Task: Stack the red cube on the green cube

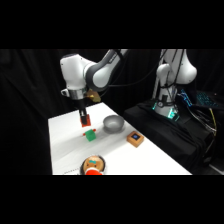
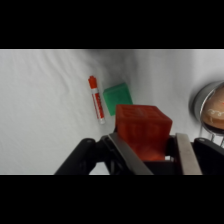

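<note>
My gripper [image 2: 146, 150] holds the red cube [image 2: 143, 131] clamped between its fingers, raised above the white table [image 1: 65, 145], with the green cube [image 2: 118, 95] below and just beyond. A red-and-white marker [image 2: 96, 98] lies beside the green cube; its lettering is unreadable.

A grey bowl [image 1: 113, 123] stands on the white desk [image 1: 65, 150], with a brown block with a blue top [image 1: 135, 138] near it toward the desk's right edge. A brown toy with a red lower part sits in a round metal bowl at the desk's near edge. In the wrist view a red-and-white marker [image 2: 96, 98] lies flat on the desk.
</note>
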